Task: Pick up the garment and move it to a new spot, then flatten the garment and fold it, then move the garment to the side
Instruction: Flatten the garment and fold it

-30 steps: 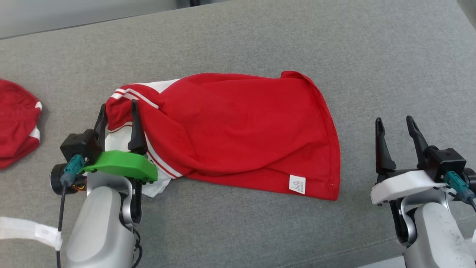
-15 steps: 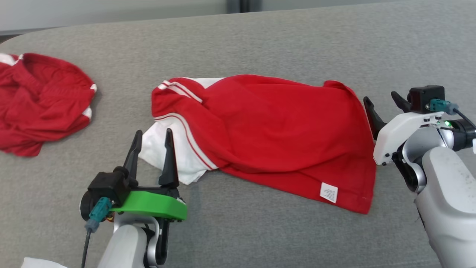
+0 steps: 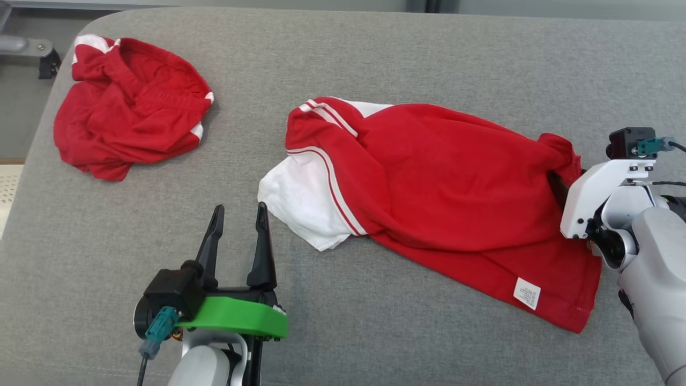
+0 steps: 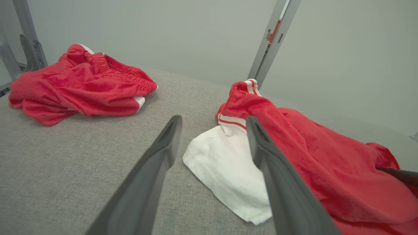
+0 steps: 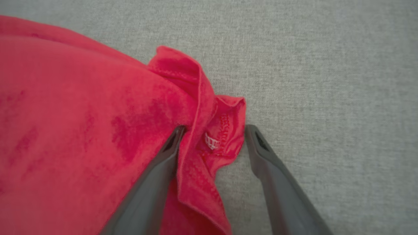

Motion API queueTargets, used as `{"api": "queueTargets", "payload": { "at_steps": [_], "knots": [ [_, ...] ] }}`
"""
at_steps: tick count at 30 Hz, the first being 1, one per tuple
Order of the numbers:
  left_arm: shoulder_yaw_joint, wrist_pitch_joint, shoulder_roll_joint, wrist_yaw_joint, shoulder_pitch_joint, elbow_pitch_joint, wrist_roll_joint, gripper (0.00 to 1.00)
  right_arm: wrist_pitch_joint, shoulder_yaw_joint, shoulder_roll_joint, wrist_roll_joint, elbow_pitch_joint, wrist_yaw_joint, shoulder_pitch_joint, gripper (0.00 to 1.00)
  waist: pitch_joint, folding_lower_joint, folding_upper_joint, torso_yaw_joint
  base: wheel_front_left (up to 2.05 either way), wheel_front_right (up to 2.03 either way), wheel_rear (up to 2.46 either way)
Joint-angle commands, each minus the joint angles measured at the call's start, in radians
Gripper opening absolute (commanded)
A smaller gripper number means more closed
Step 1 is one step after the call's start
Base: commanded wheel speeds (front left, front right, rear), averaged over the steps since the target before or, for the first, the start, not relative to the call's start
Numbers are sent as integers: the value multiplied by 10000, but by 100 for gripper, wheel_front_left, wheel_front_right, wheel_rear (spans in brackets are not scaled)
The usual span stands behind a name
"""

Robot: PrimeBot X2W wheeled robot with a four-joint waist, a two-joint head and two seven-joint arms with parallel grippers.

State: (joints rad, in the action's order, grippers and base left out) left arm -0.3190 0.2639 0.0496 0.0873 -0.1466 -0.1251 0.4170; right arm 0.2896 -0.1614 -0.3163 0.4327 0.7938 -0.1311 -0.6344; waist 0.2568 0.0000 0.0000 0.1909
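The garment (image 3: 439, 193) is a red shirt with a white sleeve and white stripes, lying crumpled on the grey cushion (image 3: 429, 64). My left gripper (image 3: 240, 208) stands open just short of the white sleeve (image 4: 225, 166), touching nothing. At the garment's far right corner my right gripper (image 5: 215, 128) is open, and its two fingers straddle the bunched red hem (image 5: 222, 133). In the head view its white mount hides most of the right gripper (image 3: 564, 182). One of its dark fingers (image 4: 396, 173) pokes into the red cloth at the right edge of the left wrist view.
A second red garment (image 3: 131, 115) lies heaped at the cushion's far left corner. The cushion's left edge (image 3: 32, 177) drops to the floor. A grey metal post (image 4: 271, 42) stands behind the cushion.
The head camera has swung left. My left gripper drew back off the striped sleeve. My right gripper reached to the garment's far right corner, and the hem there is bunched up between its fingers.
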Motion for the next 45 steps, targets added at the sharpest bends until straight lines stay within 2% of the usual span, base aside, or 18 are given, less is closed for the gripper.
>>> {"api": "queueTargets", "payload": {
  "at_steps": [1, 2, 9, 13, 21, 28, 29, 30, 31, 39, 45],
  "knots": [
    [-2, 6, 20, 42, 155, 54, 4, 100, 99, -141, 22, 100, 290, 7, 71, 5, -74, 0, 0, 111, 0, 0, 0],
    [-11, 6, 20, 63, 175, 61, 4, 100, 18, -151, -30, 134, 371, 9, 35, 0, -97, 0, 0, 117, 0, 0, 0],
    [-58, 7, 21, 116, 295, 165, -95, 100, -1116, -139, -588, -156, 541, 12, -599, 0, -254, 0, 0, -5, 0, 0, 0],
    [-130, 7, 20, 109, 323, 264, -116, 100, -1716, 84, -1150, -564, 633, 12, -1157, 0, -257, 0, 0, -32, 0, 0, 0],
    [-334, 7, 20, 79, 48, 391, -48, 100, -2545, 664, -1900, -1761, 935, 12, -2706, 0, 101, 0, 0, 314, 0, 0, 0],
    [-457, 7, 20, 126, -120, 402, 39, 100, -2842, 954, -1833, -2812, 1495, 12, -3737, 0, 436, 0, 0, 656, 0, 0, 0],
    [-482, 7, 20, 137, -139, 400, 70, 100, -2892, 944, -1801, -2939, 1623, 12, -3783, 24, 478, 0, 0, 690, 0, 0, 0],
    [-490, 7, 20, 148, -159, 396, 88, 100, -2953, 986, -1766, -3015, 1727, 12, -3817, 68, 509, 0, 0, 704, 0, 0, 0],
    [-496, 7, 20, 158, -184, 392, 101, 100, -3071, 1035, -1707, -3094, 1845, 12, -3851, 100, 542, 0, 0, 711, 0, 0, 0],
    [-352, 7, 20, 222, -219, 333, 2, 100, -3985, 1241, -1310, -3488, 2526, 12, -3766, 100, 470, 0, 0, 340, 0, 0, 0],
    [-201, 7, 21, 147, -81, 253, -118, 100, -4217, 717, -933, -3079, 2540, 12, -3245, 100, 206, 0, 0, -250, 0, 0, 0]
  ]
}}
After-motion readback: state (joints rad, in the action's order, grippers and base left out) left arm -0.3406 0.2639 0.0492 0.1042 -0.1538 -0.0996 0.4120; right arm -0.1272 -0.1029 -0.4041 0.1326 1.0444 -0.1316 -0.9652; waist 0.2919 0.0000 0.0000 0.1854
